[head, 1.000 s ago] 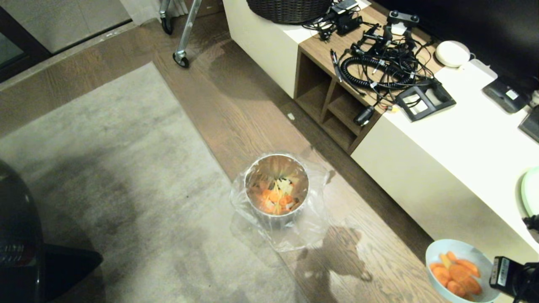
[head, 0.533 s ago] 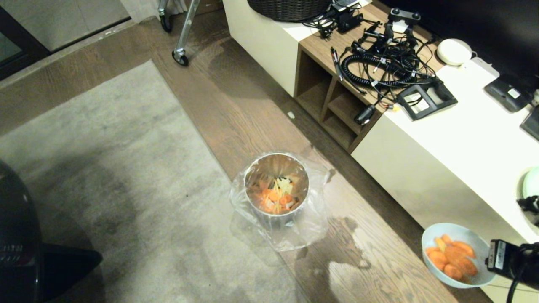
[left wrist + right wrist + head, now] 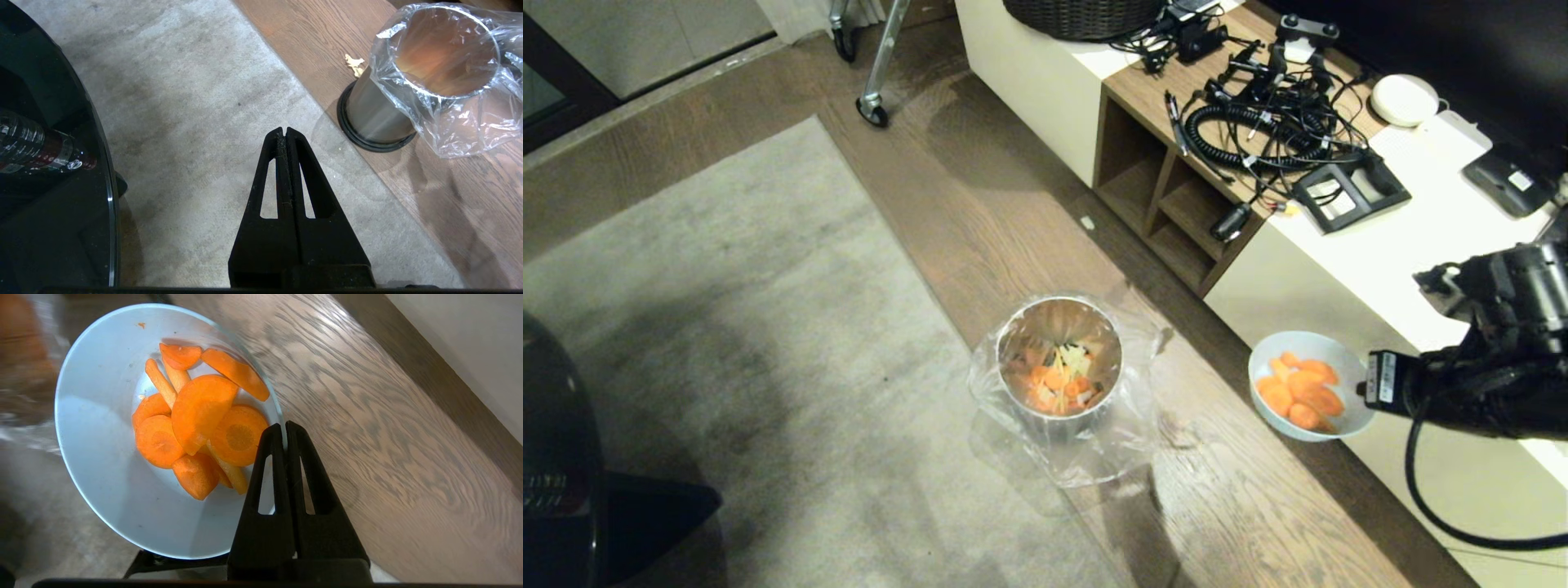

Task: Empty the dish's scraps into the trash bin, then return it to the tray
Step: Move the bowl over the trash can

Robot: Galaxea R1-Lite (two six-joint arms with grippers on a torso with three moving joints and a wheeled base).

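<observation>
My right gripper (image 3: 1364, 390) (image 3: 284, 426) is shut on the rim of the dish (image 3: 1343, 353) (image 3: 98, 457), a small white bowl held in the air over the wooden floor, to the right of the trash bin (image 3: 1059, 418). Orange scraps (image 3: 1298, 392) (image 3: 200, 416) lie in the dish. The trash bin is a shiny metal cylinder with a clear bag liner (image 3: 470, 134) and holds orange and yellow food. My left gripper (image 3: 284, 131) hangs shut and empty over the grey rug, near the bin's black base (image 3: 367, 143). The tray is out of view.
A low white and wood cabinet (image 3: 1421, 269) runs along the right, covered with cables (image 3: 1258, 122) and devices. A grey rug (image 3: 727, 327) covers the floor on the left. A dark round glass table (image 3: 49, 143) stands at the near left. A wheeled stand (image 3: 874, 110) is at the back.
The right arm has swung up and leftward, carrying the dish of scraps from the lower right corner toward the trash bin. The left gripper has stayed put.
</observation>
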